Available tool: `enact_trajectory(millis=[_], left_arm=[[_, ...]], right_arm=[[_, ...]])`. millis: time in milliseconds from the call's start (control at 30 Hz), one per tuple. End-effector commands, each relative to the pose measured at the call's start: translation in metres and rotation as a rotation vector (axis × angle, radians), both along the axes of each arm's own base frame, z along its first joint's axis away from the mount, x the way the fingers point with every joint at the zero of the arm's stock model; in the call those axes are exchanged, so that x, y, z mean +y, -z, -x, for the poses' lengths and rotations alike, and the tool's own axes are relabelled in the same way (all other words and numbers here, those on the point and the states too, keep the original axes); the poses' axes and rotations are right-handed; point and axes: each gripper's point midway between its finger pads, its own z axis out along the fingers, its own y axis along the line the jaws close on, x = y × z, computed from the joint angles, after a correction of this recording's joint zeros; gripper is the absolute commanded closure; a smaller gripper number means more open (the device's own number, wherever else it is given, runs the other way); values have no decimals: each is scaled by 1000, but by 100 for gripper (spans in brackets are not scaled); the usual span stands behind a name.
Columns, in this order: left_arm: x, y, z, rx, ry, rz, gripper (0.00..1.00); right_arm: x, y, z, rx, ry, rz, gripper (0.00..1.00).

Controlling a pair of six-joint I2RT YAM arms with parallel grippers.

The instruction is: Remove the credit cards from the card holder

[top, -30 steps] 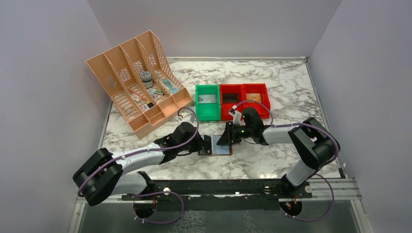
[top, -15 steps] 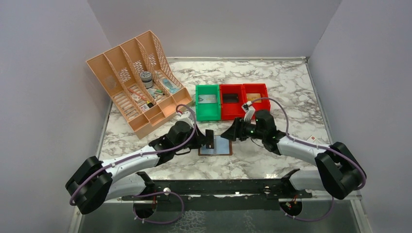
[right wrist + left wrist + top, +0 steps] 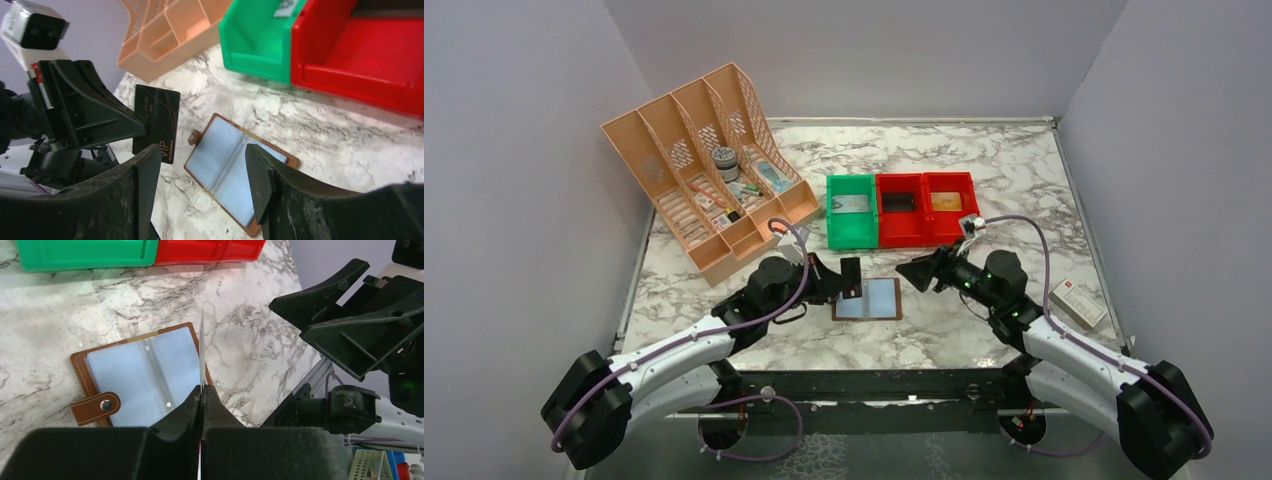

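Card holder [image 3: 869, 300] lies open and flat on the marble table [image 3: 984, 170], pale blue lining up. Its snap tab [image 3: 95, 408] sticks out on the side towards your left arm.

Your left gripper [image 3: 201, 390] sits at the holder's rear left corner, raised off the table. Its fingers are pressed together on one edge of a black credit card [image 3: 156, 123]. The card stands upright, clear of the holder's pockets. Its face reads "VIP" in the right wrist view, and the left wrist view gives you only its thin edge.

Your right gripper [image 3: 915, 272] hangs just right of the holder and off the table. Its jaws are spread with nothing between them, tips pointing towards the card.

You can see no more cards in the holder's pockets.

Surroundings, relative to the holder:
- behind: green bin [image 3: 852, 235] and two red bins [image 3: 902, 232] in one row
- behind and left: peach desk organiser [image 3: 709, 165]
- well to the right: small white-and-red box [image 3: 1079, 304]
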Motion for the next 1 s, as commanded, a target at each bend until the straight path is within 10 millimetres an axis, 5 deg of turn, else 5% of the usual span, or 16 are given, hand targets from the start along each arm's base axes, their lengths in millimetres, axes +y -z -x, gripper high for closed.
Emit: enact_trajectory(millis=[0, 500, 767, 967], left_arm=[[-4, -22, 3, -96, 79, 56, 100], [-4, -54, 21, -152, 293, 293, 100], [-7, -73, 28, -203, 338, 370, 100], [-8, -84, 29, -227, 344, 410, 100]], right_arm=[[0, -37, 0, -184, -19, -61, 36], [17, -40, 12, -123, -127, -129, 36], [41, -42, 21, -66, -314, -104, 37], [55, -59, 45, -89, -523, -169, 39]])
